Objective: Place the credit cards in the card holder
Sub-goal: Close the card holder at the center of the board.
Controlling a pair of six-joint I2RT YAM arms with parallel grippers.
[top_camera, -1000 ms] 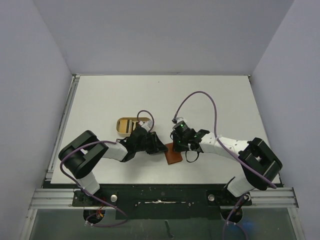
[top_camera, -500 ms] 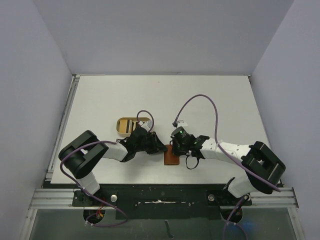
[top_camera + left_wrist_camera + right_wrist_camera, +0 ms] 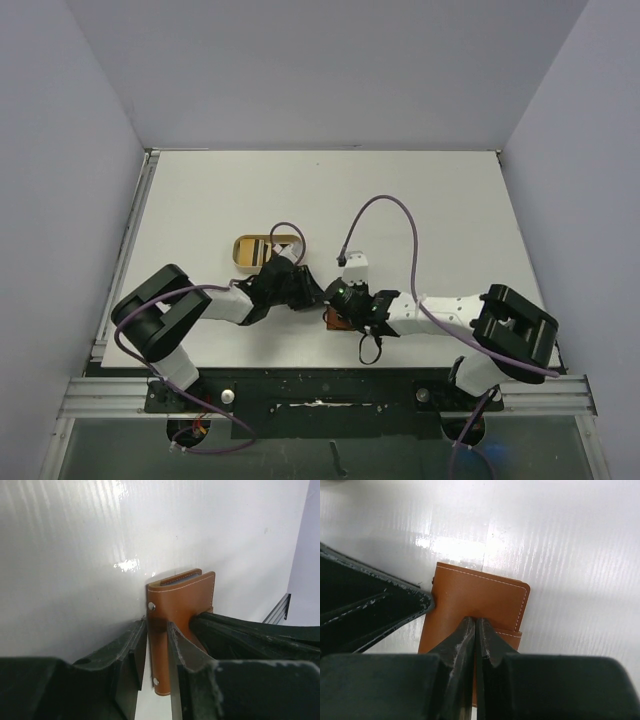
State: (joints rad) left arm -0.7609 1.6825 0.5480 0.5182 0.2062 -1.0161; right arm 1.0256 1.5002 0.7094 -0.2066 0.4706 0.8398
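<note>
The card holder (image 3: 182, 597) is a brown leather wallet lying closed on the white table. My left gripper (image 3: 156, 626) is shut on its near side edge, and a metal stud shows just past the fingertips. My right gripper (image 3: 476, 622) is shut, with its tips pressed down on top of the card holder (image 3: 480, 597). From above, the left gripper (image 3: 318, 296) and the right gripper (image 3: 337, 306) meet over the card holder (image 3: 335, 322), which is mostly hidden. Flat dark and pale credit cards (image 3: 258, 248) lie in the tan tray behind the left arm.
The tan round-ended tray (image 3: 240, 252) sits just behind the left wrist, partly covered by it. The right arm's purple cable (image 3: 385, 205) loops over the table's middle. The table's near edge and metal rail (image 3: 320, 372) run close in front of the card holder.
The right arm has turned a little, keeping its shut gripper over the card holder. The left gripper has held its place and grip.
</note>
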